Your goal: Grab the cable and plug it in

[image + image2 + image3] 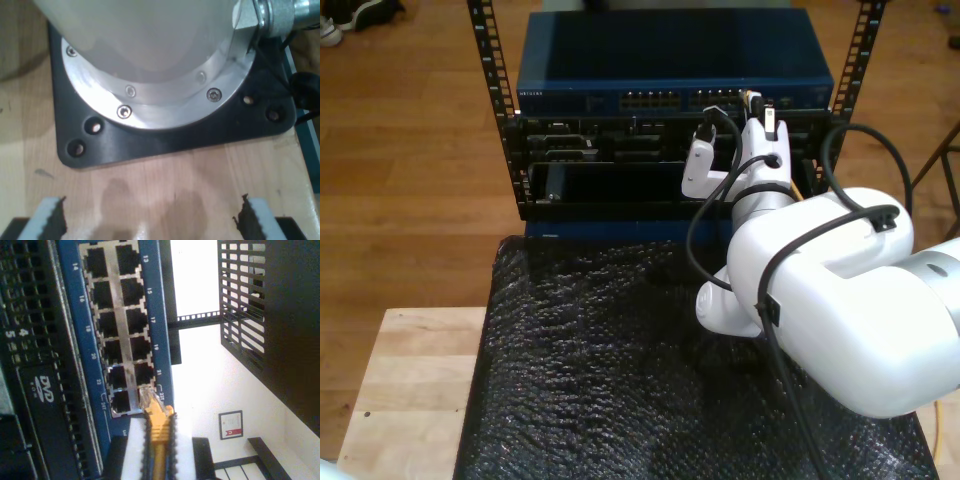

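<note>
The yellow-orange cable [159,440] ends in a clear plug [150,400], pinched in my second gripper [159,437] at the blue switch's [150,315] port row; seating is seemingly incomplete. My first gripper [150,220] hangs spread, empty, over a black baseplate [165,142].

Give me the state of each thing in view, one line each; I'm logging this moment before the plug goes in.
cable: held in my second pincer, plug tip at the switch's end ports, not yet seated.
my second pincer: shut on the cable.
my first pincer: open, nothing between its fingers, above the wooden table.
network switch: mounted in the rack, the visible ports empty.
</note>
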Robot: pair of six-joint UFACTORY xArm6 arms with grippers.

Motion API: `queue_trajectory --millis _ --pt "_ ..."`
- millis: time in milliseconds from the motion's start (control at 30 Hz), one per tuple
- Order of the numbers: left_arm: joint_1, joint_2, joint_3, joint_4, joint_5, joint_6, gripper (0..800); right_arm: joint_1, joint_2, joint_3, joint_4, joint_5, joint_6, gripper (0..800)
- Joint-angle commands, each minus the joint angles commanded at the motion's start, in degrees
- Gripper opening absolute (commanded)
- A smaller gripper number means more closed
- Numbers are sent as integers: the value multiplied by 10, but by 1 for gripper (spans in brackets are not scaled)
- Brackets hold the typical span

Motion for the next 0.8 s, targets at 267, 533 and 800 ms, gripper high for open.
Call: queue_trajectory --millis 267,533,800 --pt "0 0 0 0 0 0 800 3 4 -3 -1 6 -1 0" --pt "0 0 0 0 0 0 800 4 9 -19 -1 6 -1 0" --pt "0 0 0 0 0 0 800 4 14 -35 -1 15 -1 0"
